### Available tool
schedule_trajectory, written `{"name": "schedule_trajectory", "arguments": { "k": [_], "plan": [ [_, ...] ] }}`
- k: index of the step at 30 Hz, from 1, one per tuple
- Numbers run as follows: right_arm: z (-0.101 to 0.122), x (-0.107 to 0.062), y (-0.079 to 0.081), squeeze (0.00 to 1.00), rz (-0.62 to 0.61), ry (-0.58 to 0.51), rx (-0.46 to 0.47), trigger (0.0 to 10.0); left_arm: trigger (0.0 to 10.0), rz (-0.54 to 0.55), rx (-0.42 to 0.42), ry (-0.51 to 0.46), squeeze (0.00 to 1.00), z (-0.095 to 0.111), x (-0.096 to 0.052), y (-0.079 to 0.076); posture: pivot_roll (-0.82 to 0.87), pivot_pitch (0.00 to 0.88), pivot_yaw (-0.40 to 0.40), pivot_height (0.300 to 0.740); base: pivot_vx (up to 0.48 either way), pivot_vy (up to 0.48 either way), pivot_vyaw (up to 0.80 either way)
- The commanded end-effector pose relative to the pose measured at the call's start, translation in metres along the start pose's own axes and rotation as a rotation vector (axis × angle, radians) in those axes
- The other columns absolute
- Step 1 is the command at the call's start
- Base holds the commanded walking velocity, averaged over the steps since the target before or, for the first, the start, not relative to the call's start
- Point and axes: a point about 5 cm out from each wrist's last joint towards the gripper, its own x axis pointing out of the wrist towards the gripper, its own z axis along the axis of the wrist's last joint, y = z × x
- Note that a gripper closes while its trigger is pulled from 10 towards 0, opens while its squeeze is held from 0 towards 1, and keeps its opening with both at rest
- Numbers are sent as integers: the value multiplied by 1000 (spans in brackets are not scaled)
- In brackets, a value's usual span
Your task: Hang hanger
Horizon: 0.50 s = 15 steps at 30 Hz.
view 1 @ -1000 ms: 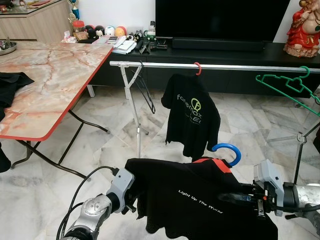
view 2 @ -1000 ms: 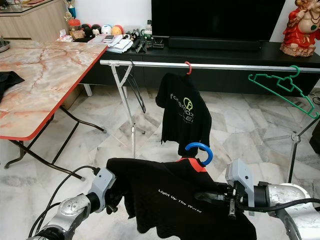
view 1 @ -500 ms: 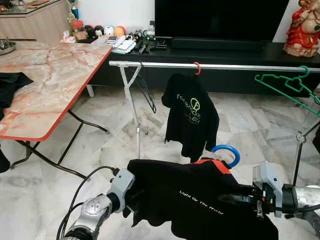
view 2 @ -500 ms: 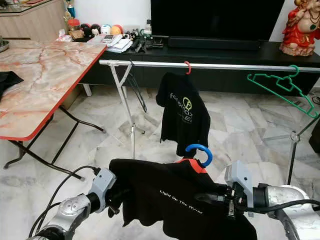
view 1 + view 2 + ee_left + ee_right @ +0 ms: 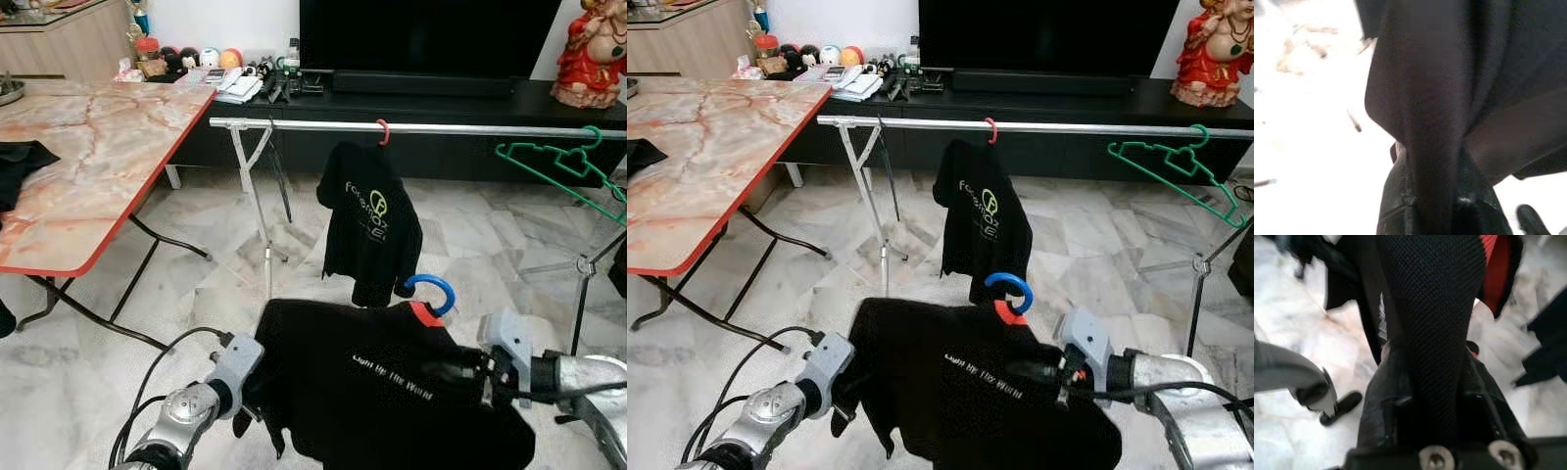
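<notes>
I hold a black shirt [image 5: 392, 392] with white lettering, spread between both grippers low in front of me. It sits on a hanger whose blue hook [image 5: 431, 289] sticks up above the red collar. My left gripper [image 5: 258, 397] is shut on the shirt's left edge, with cloth pinched between its fingers [image 5: 1400, 196]. My right gripper [image 5: 458, 372] is shut on the shirt's right shoulder, and mesh cloth [image 5: 1435, 333] runs between its fingers. The silver rail [image 5: 470, 128] crosses ahead, higher than the blue hook.
On the rail hang a black shirt [image 5: 370, 235] on a red hook [image 5: 383, 130] and a green hanger [image 5: 558, 166] at the right. The rack's legs [image 5: 266, 245] stand at the left. A marble-top folding table [image 5: 88, 166] is at my left, a dark TV console [image 5: 441, 93] behind.
The rack looks about as near as before, though the view shifted. Both grippers and the shirt have moved slightly, and the blue hook now sits close under the hanging shirt's hem.
</notes>
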Motion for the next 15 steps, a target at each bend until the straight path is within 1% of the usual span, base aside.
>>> {"name": "schedule_trajectory", "arguments": {
  "k": [1, 2, 3, 4, 8, 10, 11, 13, 14, 15],
  "plan": [
    [-4, -3, -1, 0, -11, 47, -18, 10000, 0, 83, -27, 68, 0, -9, -5, 12, 34, 118, -25, 740, 0, 0, 0],
    [-4, -3, -1, 0, -11, 47, -18, 10000, 0, 83, -27, 68, 0, -9, -5, 12, 34, 118, -25, 740, 0, 0, 0],
    [-8, -3, 1, 0, -10, 68, -14, 10000, 0, 107, -19, 96, 0, -13, -6, 14, 30, 119, -24, 740, 0, 0, 0],
    [-13, -2, -1, 0, -42, 93, 4, 10000, 0, 122, 4, 122, 0, -17, -8, 15, 31, 118, -24, 740, 0, 0, 0],
    [-20, 1, -7, 0, -112, 141, 29, 10000, 0, 141, 37, 147, 0, -18, -7, 15, 32, 118, -23, 740, 0, 0, 0],
    [-28, 4, -12, 0, -180, 195, 47, 10000, 0, 176, 52, 169, 0, -19, -7, 16, 33, 118, -24, 740, 0, 0, 0],
    [-28, 4, -12, 0, -180, 195, 47, 10000, 0, 176, 52, 169, 0, -19, -7, 16, 33, 118, -24, 740, 0, 0, 0],
    [-34, 5, -16, 0, -222, 239, 76, 10000, 0, 232, 46, 182, 0, -20, -8, 20, 36, 115, -24, 740, 0, 0, 0],
    [-38, 8, -15, 0, -237, 258, 123, 10000, 0, 313, 20, 177, 0, -17, -9, 27, 36, 115, -26, 740, 0, 0, 0],
    [-38, 8, -15, 0, -237, 258, 123, 10000, 0, 313, 20, 177, 0, -17, -9, 27, 36, 115, -26, 740, 0, 0, 0]
  ]
}}
